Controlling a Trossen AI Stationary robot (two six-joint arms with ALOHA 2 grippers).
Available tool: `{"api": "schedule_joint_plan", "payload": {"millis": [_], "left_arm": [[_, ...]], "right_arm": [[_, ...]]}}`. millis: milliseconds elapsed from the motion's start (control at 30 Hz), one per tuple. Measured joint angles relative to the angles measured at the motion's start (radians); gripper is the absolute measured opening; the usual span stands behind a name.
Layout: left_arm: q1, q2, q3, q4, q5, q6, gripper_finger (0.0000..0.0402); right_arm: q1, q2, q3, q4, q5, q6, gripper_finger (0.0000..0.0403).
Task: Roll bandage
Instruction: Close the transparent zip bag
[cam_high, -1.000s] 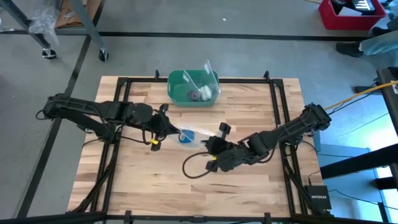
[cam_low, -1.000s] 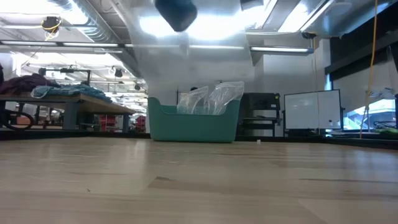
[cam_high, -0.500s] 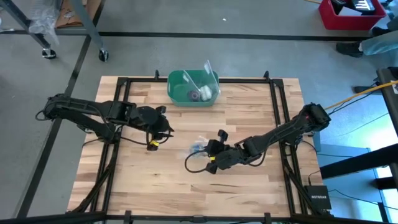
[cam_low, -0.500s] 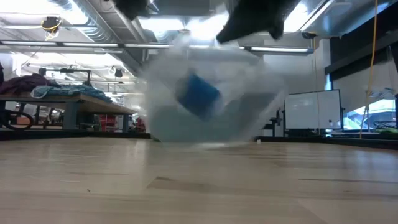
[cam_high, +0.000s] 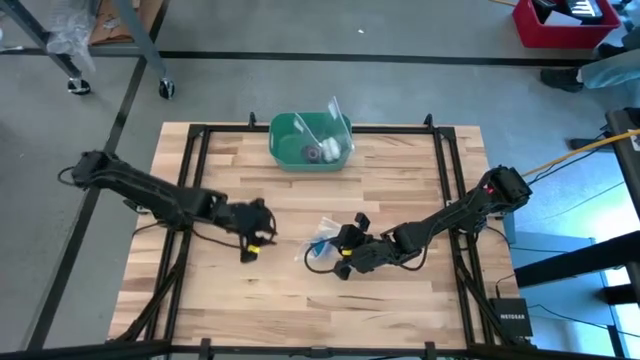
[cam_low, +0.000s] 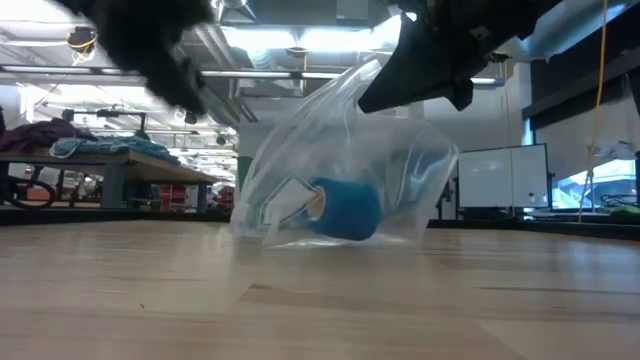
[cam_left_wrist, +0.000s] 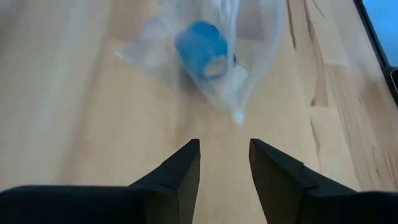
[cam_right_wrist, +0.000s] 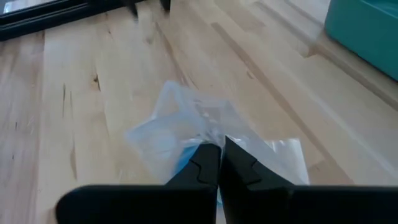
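The bandage (cam_low: 343, 209), a blue roll, sits inside a clear plastic bag (cam_low: 340, 160) mid-table. The right gripper (cam_right_wrist: 219, 154) pinches the bag's top; the left gripper (cam_left_wrist: 224, 163) hovers nearby, fingers apart and empty.

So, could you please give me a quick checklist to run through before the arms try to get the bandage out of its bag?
1. The bandage is found: ok. It lies as a compact blue roll inside the clear plastic bag, which rests on the table.
2. The right gripper holds the bag: ok. Its fingers are pinched shut on the plastic.
3. The left gripper is free: ok. It is open and empty, pointing at the bag with bare wood between them.
4. The bag's mouth is located: cannot tell.
5. The green bin is out of the way: ok. It sits at the far edge, well apart.
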Motion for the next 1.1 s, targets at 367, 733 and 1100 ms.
{"api": "schedule_joint_plan", "payload": {"millis": [367,733,1100], "left_arm": [[-0.149,0.300,-0.168,0.484,-0.095,-0.171,0.0128],[-0.176,0.520,-0.168,0.761,-0.243,-0.216,0.0128],[-0.178,0.553,-0.167,0.824,-0.286,-0.212,0.0106]], "right_arm": [[0.000,0.000,0.000,-0.007,0.028,-0.017,0.0004],[0.000,0.000,0.000,-0.004,0.028,-0.016,0.0005],[0.000,0.000,0.000,-0.003,0.034,-0.016,0.0005]]}}
